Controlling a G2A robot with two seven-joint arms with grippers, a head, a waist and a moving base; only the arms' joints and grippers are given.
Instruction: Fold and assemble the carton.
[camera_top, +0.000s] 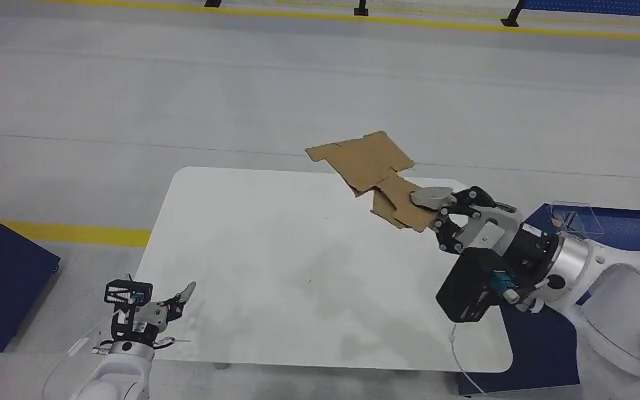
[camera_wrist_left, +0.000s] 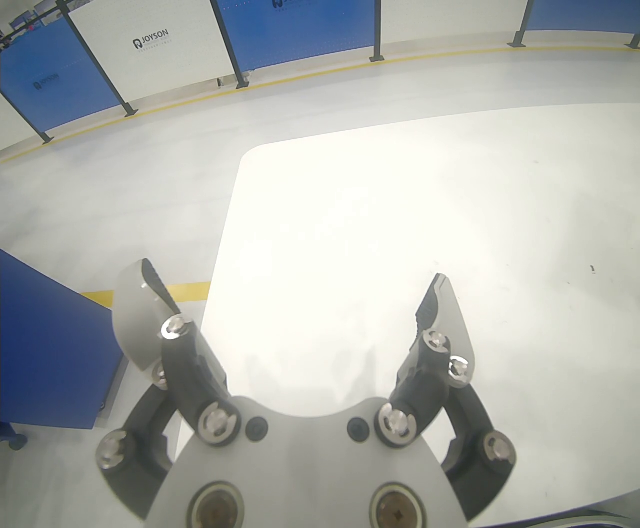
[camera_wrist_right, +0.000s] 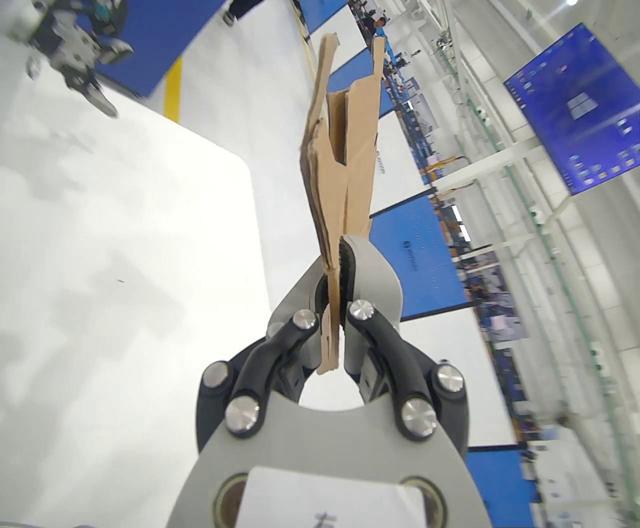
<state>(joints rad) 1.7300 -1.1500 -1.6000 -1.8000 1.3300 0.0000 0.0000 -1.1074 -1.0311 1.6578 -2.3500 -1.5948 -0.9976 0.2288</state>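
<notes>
Item one: flat brown corrugated cardboard carton blank (camera_top: 372, 170), unassembled, flaps partly doubled over one another, lifted off the white rounded-corner table (camera_top: 280, 260) at its far right corner, one end reaching past the far edge. Item two: right gripper (camera_top: 428, 203), silver fingers on black links, pinched tight on the near end of the carton blank; the right wrist view shows the board edge-on between its ribbed pads (camera_wrist_right: 350, 260). Item three: left gripper (camera_wrist_left: 295, 285), same make, at the table's near left corner, fingers spread wide with nothing between them, well apart from the carton blank.
</notes>
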